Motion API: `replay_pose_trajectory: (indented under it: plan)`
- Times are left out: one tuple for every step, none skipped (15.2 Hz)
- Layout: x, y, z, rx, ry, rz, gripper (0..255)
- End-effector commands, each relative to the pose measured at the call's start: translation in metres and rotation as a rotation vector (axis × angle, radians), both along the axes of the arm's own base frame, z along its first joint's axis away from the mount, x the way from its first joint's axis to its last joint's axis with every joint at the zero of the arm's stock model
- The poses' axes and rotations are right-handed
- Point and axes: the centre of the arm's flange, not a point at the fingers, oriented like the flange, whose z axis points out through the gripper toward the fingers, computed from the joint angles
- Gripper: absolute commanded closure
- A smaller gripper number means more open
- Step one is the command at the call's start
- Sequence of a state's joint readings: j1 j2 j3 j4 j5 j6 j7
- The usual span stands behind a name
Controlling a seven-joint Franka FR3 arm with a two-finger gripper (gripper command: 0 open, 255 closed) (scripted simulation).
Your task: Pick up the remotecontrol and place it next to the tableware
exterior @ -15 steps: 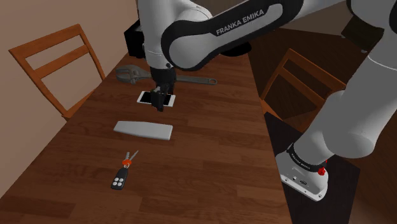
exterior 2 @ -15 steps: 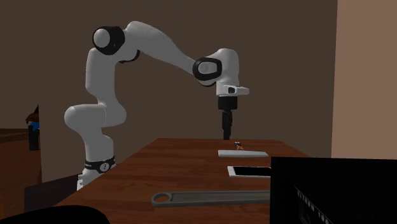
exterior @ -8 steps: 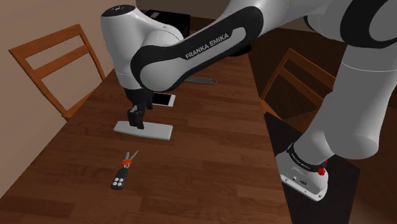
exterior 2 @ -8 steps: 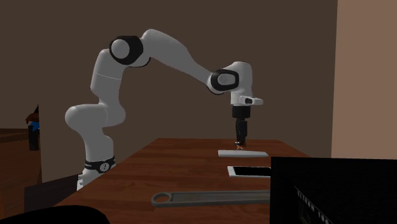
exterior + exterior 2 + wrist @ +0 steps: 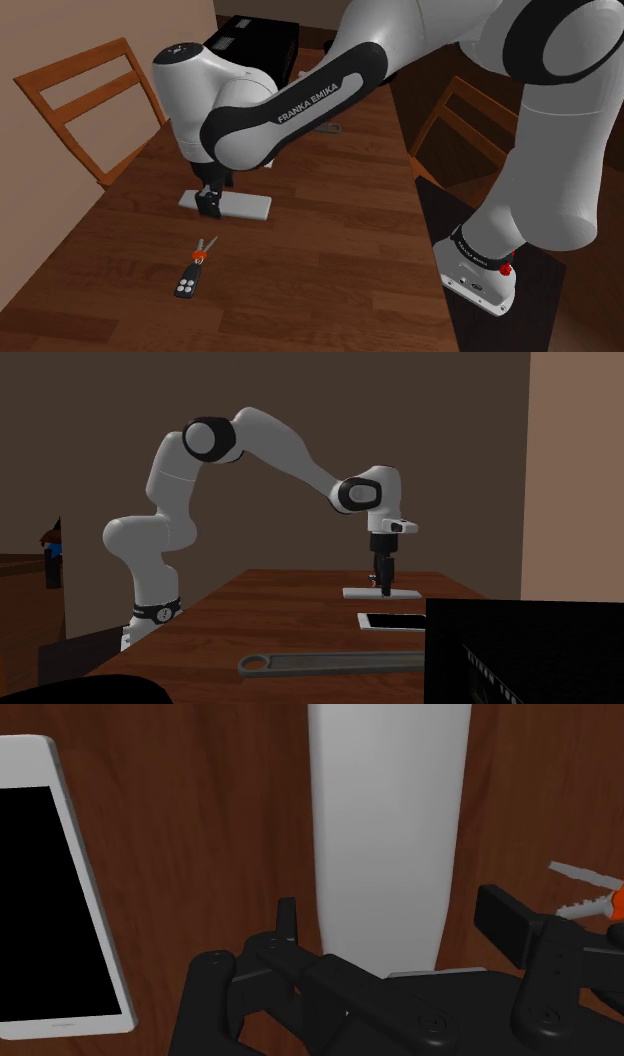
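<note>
The remote control (image 5: 247, 206) is a plain pale-grey slab lying flat on the dark wooden table (image 5: 330, 240). My gripper (image 5: 208, 204) has come down over the end of it toward the shoulder view's left. In the wrist view the remote control (image 5: 390, 814) runs between my fingers, and the gripper (image 5: 395, 916) is open, a finger on each side with small gaps. From the second exterior view the gripper (image 5: 383, 590) stands upright on the remote control (image 5: 402, 593). The tableware, a long grey utensil (image 5: 335, 663), lies farther along the table; my arm hides most of it in the shoulder view.
A white phone with a black screen (image 5: 60, 894) lies beside the remote, between it and the utensil (image 5: 392, 621). Keys with a black fob (image 5: 190, 275) lie nearer the table's front. Wooden chairs (image 5: 85, 100) (image 5: 480, 130) flank the table. A black box (image 5: 250, 40) sits at its far end.
The gripper has moved from above the phone to the remote's end and dropped until its fingers straddle it. The remote, phone and keys have not moved.
</note>
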State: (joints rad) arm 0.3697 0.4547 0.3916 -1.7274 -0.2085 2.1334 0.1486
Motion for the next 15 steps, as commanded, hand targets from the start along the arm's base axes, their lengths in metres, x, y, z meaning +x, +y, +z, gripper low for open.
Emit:
replay_pose_trajectory:
  plan:
    - [-0.0002, -0.0005, -0.0083, 0.0, 0.0, 0.0, 0]
    - [-0.0002, -0.0005, -0.0083, 0.0, 0.0, 0.0, 0]
    - [-0.0002, -0.0005, -0.0083, 0.0, 0.0, 0.0, 0]
    - [-0.0002, -0.0005, -0.0083, 0.0, 0.0, 0.0, 0]
    - [-0.0002, -0.0005, -0.0083, 0.0, 0.0, 0.0, 0]
    - [-0.0002, -0.0005, -0.0083, 0.0, 0.0, 0.0, 0]
    - [-0.0002, -0.0005, -0.0083, 0.0, 0.0, 0.0, 0]
    - [-0.0002, -0.0005, -0.0083, 0.0, 0.0, 0.0, 0]
    - [-0.0002, -0.0005, -0.0083, 0.0, 0.0, 0.0, 255]
    - [-0.0002, -0.0005, -0.0083, 0.0, 0.0, 0.0, 255]
    - [-0.0002, -0.0005, -0.0083, 0.0, 0.0, 0.0, 255]
    - [-0.0003, -0.0005, -0.0083, 0.0, 0.0, 0.0, 255]
    - [-0.0003, -0.0005, -0.0083, 0.0, 0.0, 0.0, 255]
    - [-0.0003, -0.0005, -0.0083, 0.0, 0.0, 0.0, 255]
    - [-0.0002, -0.0005, -0.0083, 0.0, 0.0, 0.0, 255]
